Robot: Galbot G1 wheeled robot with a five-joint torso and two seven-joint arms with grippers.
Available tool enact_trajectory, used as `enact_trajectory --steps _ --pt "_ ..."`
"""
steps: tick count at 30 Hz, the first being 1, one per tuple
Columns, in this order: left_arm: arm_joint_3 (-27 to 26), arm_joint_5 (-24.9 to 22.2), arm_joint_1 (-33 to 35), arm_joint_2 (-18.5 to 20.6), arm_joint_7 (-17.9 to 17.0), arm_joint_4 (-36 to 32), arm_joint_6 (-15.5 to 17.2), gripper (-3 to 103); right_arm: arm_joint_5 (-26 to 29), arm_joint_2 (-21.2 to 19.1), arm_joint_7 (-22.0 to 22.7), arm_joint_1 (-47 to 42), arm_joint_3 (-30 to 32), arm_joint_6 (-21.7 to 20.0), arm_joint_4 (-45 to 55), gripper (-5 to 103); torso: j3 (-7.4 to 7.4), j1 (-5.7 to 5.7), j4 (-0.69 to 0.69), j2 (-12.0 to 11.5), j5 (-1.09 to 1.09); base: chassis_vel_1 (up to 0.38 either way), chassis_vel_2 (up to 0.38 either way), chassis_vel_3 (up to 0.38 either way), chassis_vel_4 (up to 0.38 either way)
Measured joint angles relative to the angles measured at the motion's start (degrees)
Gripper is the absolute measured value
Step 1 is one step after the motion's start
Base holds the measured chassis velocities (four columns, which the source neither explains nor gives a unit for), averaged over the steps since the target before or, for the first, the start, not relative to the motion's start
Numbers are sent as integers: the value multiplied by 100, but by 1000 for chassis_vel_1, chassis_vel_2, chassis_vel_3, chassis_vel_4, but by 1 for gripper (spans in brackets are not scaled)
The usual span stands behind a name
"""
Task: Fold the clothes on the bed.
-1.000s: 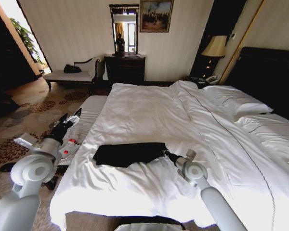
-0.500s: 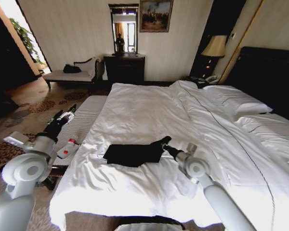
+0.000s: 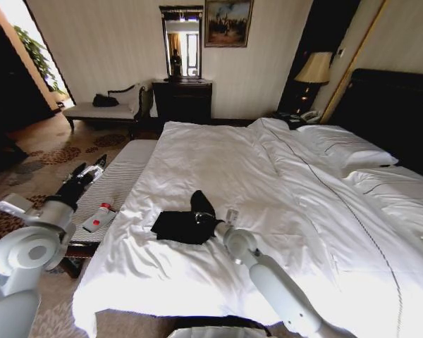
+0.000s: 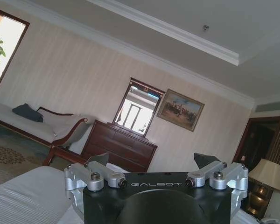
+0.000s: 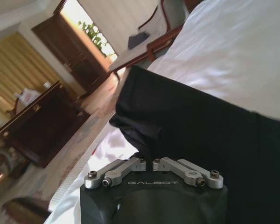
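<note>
The clothes, a black T-shirt (image 3: 176, 225), lie bunched on the white bed (image 3: 218, 162) near its foot-end left side. My right gripper (image 3: 203, 216) is at the shirt's right edge, shut on a flap of the black fabric (image 3: 198, 201) that stands up above the rest. In the right wrist view the gripper (image 5: 147, 163) has its fingers pressed together on the black cloth (image 5: 200, 135). My left gripper (image 3: 93, 169) hovers over the striped bench left of the bed, away from the shirt. Its fingers (image 4: 99, 159) are spread wide with nothing between them.
A pale striped bench (image 3: 123, 172) runs along the bed's left side, with a small white-and-red bottle (image 3: 99, 217) on it. A chaise (image 3: 102, 109) and a dark dresser (image 3: 183, 100) stand by the far wall. Pillows (image 3: 345, 148) lie at the dark headboard on the right.
My right gripper has swept left across the shirt, carrying its right edge up and over, so the black shape is narrower. The left arm has shifted slightly outward.
</note>
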Motion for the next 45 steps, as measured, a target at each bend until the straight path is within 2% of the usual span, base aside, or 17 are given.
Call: enact_trajectory --steps 6,15,16,19,20,21,22,25,26,29,31,32,35,40,41,43,45 --pt "26 3 -25 -3 -3 49 3 100 -50 152 9 261 -453 -19 -255 1 0 0 -1 0 1 0 0 0 0" --pt "25 17 -25 -10 -4 76 4 100 -132 143 71 402 -674 -33 -523 1 0 0 -1 0 2 0 0 0 0" --pt "25 22 -22 -17 -4 78 4 100 -163 147 74 397 -675 3 -530 -1 0 0 -1 0 2 0 0 0 0" --pt "61 60 -5 -69 -8 77 7 100 -282 177 -84 361 -673 314 -484 14 0 0 -1 0 1 0 0 0 0" --pt "82 87 3 -91 -12 66 9 100 -351 187 -176 348 -672 487 -437 14 0 0 -1 0 1 0 0 0 0" --pt "103 111 10 -112 -15 51 11 100 -415 190 -277 332 -672 626 -384 20 0 0 0 0 1 0 0 0 0" --pt "103 111 10 -112 -15 51 11 100 -415 190 -277 332 -672 626 -384 20 0 0 0 0 1 0 0 0 0" --pt "129 148 16 -141 -31 25 21 100 -564 183 -500 253 -674 913 -184 36 -1 0 0 0 1 0 0 0 0" --pt "129 148 16 -141 -31 25 21 100 -564 183 -500 253 -674 913 -184 36 -1 0 0 0 1 0 0 0 0" --pt "108 150 33 -140 -36 7 24 100 -701 123 -682 127 -651 1186 -36 52 -1 0 -1 0 2 0 0 0 0" --pt "98 150 46 -140 -36 2 25 100 -702 104 -707 96 -614 1215 -6 52 -1 0 -1 0 2 0 0 0 0" --pt "92 150 59 -144 -36 -3 26 100 -694 88 -711 77 -565 1230 0 57 -1 0 -1 0 2 0 0 0 0" --pt "88 158 115 -189 -43 -45 34 100 -666 79 -615 67 -402 1233 -137 74 -1 0 0 0 2 0 0 0 0" --pt "83 303 237 -200 -158 -71 144 100 -790 108 -256 2 19 1169 -182 85 0 0 0 0 3 0 0 0 0" --pt "63 456 344 -179 -238 -31 220 100 -1011 77 -68 -76 307 1148 -89 95 0 0 0 0 3 0 0 0 0" --pt "56 566 438 -159 -290 -8 266 100 -1223 1 19 -163 531 1187 -18 95 0 0 2 -1 2 0 0 0 0" --pt "86 911 672 -141 -445 -39 326 100 -1596 -292 100 -474 1141 1406 188 100 0 0 1 -1 3 0 0 0 0"
